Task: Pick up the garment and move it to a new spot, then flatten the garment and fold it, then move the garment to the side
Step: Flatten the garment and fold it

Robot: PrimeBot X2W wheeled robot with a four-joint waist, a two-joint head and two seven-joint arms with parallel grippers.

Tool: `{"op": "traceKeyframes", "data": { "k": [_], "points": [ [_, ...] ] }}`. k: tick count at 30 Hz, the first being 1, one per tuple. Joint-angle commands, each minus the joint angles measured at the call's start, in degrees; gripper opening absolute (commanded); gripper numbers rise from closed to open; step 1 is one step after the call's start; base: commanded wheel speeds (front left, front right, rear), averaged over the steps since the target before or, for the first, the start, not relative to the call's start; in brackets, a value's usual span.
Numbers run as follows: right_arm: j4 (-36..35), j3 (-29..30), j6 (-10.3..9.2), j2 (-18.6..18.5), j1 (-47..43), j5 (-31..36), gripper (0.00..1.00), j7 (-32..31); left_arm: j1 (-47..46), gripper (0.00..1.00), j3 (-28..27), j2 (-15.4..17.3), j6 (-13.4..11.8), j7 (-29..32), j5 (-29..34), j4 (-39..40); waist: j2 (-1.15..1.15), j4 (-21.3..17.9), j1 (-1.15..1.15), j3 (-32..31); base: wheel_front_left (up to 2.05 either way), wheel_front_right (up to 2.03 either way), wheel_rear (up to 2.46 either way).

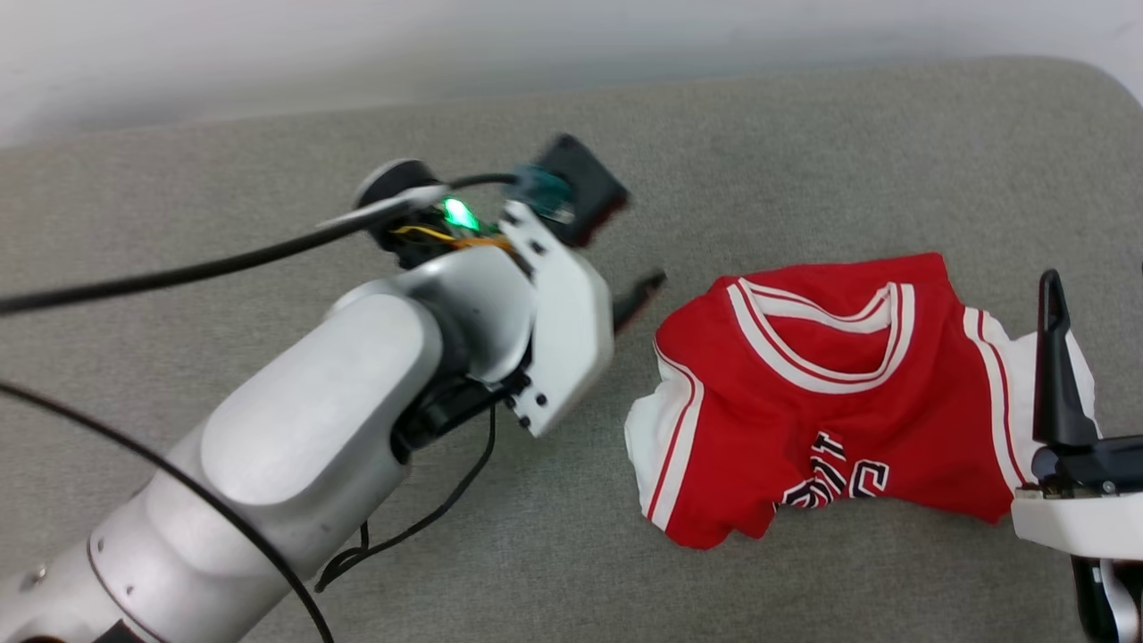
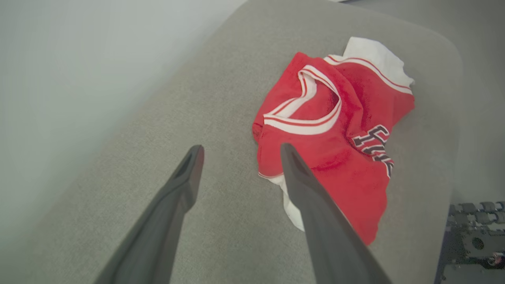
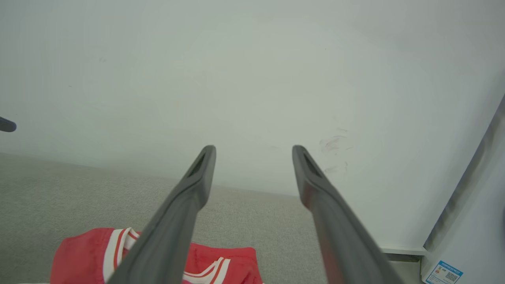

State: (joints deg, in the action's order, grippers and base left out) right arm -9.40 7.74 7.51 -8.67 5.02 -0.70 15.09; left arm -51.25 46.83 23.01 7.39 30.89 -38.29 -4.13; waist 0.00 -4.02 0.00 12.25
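head view: grey fabric pad w/ a rounded far-right corner, plain white wall behind it. the garment lay crumpled on the pad's right part, collar up, black lettering bunched at the near hem. the pale left forearm crossed the lower left w/ black cables looped around it and blocked much of the pad there. one dark finger of the right arm stood upright in front of the garment's white sleeve.

left wrist view: same pad, pale wall on the left side. left gripper was spread wide, nothing btwn the fingers, bare pad showing in the gap. its right-hand finger overlapped the garment's near edge; contact can't be told. dark ribbed hardware sat at the lower right, off the pad.

right wrist view: mostly wall, w/ faint scuff marks. a strip of pad ran along the bottom. right gripper was also wide apart and empty, aimed at the wall above the garment's collar. grey frame edge and a blue-white label at right.
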Motion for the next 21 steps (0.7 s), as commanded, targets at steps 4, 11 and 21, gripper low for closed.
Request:
{"op": "traceKeyframes", "data": {
  "k": [4, 11, 21],
  "points": [
    [0.0, -0.6, -0.04, 0.3, 2.3, 0.2, 1.0, 0.1, -6.8, 1.0, 9.4, 1.8, 0.0, 8.1, -6.7, 0.8, 0.0, -1.9, 0.0, 3.6, 0.0, 0.0, 0.0],
    [0.4, -2.2, -0.04, 0.6, 5.4, 0.6, 1.0, 0.1, -15.9, 1.0, 23.6, 2.8, 0.0, 16.1, -12.0, -0.9, 0.0, -4.4, 0.0, 8.7, 0.0, 0.0, 0.0],
    [1.3, -4.3, -0.04, 1.8, 8.8, 0.9, 1.0, 0.1, -12.3, 1.0, 26.5, 3.1, 0.0, 26.9, -7.7, 0.0, 0.0, -7.9, 0.0, 13.7, 0.0, 0.0, 0.0]
  ]
}}
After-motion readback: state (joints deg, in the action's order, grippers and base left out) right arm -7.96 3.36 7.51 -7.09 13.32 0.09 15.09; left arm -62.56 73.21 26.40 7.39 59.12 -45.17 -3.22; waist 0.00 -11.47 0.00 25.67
